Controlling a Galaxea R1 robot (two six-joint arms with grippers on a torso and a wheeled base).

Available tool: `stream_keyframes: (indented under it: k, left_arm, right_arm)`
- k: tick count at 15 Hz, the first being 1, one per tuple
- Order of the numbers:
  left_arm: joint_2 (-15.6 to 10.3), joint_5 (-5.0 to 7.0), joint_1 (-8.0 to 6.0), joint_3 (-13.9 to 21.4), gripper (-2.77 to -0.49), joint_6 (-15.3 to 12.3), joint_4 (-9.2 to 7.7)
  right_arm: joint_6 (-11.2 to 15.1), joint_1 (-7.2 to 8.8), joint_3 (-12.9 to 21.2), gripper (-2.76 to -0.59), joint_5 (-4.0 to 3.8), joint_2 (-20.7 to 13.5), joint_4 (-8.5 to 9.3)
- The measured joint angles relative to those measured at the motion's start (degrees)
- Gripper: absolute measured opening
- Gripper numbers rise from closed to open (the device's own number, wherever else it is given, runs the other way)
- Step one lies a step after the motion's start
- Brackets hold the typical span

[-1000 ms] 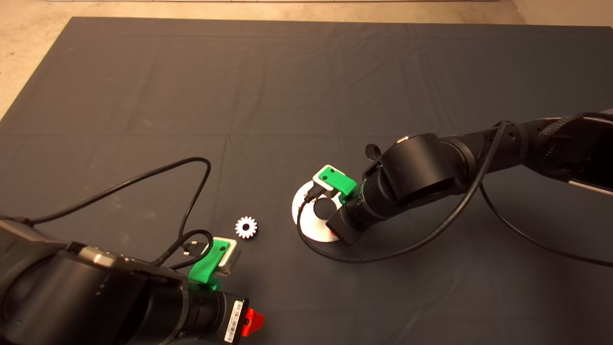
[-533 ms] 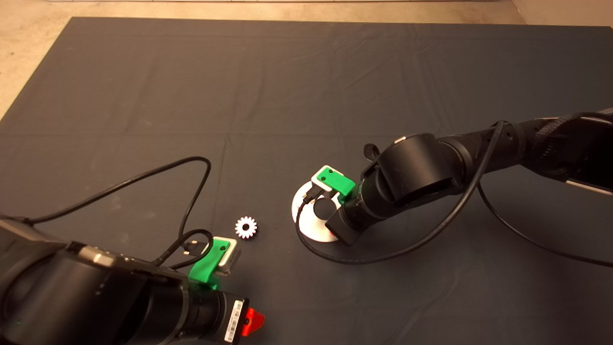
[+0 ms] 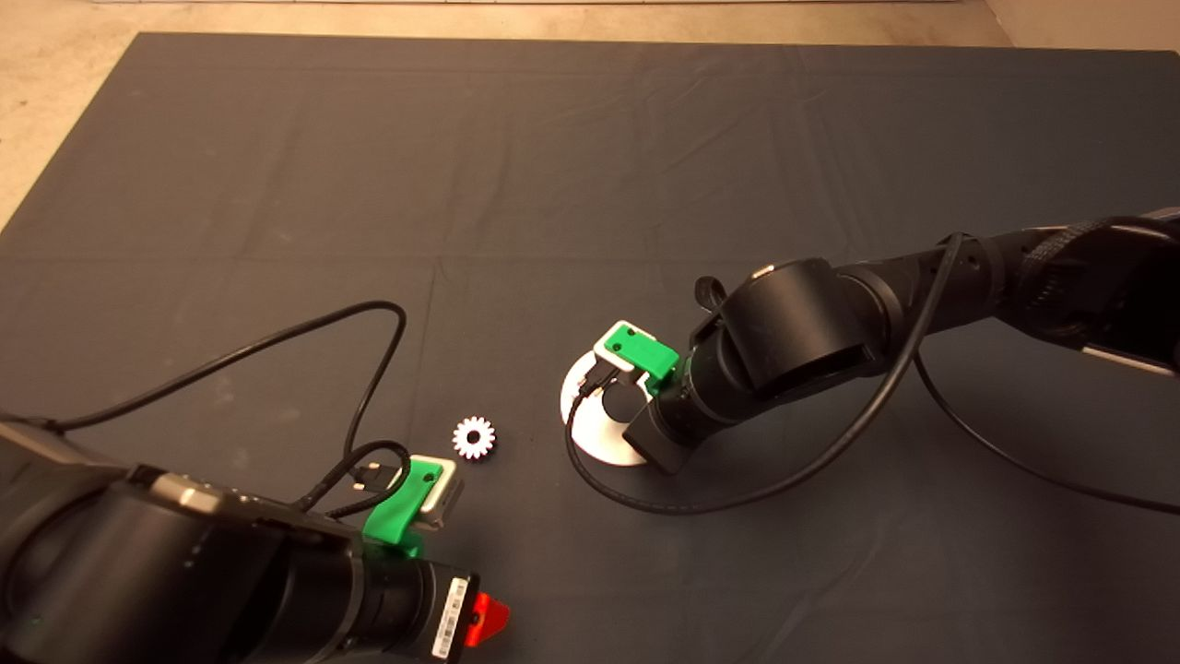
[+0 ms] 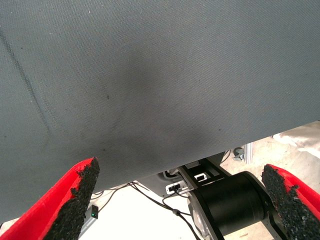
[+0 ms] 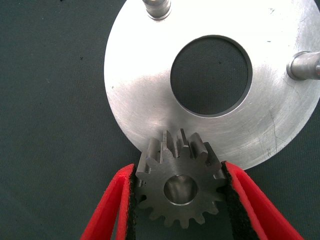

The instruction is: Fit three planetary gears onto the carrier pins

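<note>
So the right gripper [image 5: 179, 200] has its red fingers pinching a dark grey toothed metal gear [image 5: 179, 189], right over the flat round silver disc [image 3: 590, 441], at the rim around 6 o'clock from its centre hole. Two upright silver pins [image 5: 156, 8] show there. A bright silver-white gear [image 3: 474, 437] lies at the disc's 9 o'clock. Left gripper [image 4: 182, 200] parked lower left, fingers spread wide.

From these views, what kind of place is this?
Probably a robot lab or test bench, not a factory line. A dark mat covers the table, bare floor shows beyond it, and loose parts lie out: a silver gear and a carrier disc. The right gripper holds a grey gear.
</note>
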Motion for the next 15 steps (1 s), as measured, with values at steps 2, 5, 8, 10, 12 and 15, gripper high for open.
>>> stream_keyframes:
  k: [2, 5, 8, 10, 12, 15]
  left_arm:
    - [0.00, 0.00, 0.00, 0.00, -0.92, 0.00, 0.00]
    - [0.00, 0.00, 0.00, 0.00, -0.92, 0.00, 0.00]
    - [0.00, 0.00, 0.00, 0.00, -0.92, 0.00, 0.00]
    - [-0.02, 0.00, 0.00, 0.00, -0.92, 0.00, 0.00]
    - [-0.02, 0.00, 0.00, 0.00, -0.92, 0.00, 0.00]
    - [-0.05, 0.00, -0.61, 0.00, -0.92, 0.00, 0.00]
  right_arm:
    - [-1.02, 0.00, 0.00, -2.37, 0.00, 0.00, 0.00]
    - [-2.53, -0.02, 0.00, -2.37, 0.05, 0.00, -0.07]
    - [-4.11, -0.02, 0.00, -2.37, 0.11, 0.00, -0.11]
    - [-4.96, -0.02, 0.00, -2.37, 0.13, -0.01, -0.13]
    - [-5.87, -0.11, 0.00, -2.37, 0.16, -0.06, -0.16]
    - [-6.92, -0.14, 0.02, -2.37, 0.65, -0.37, -0.18]
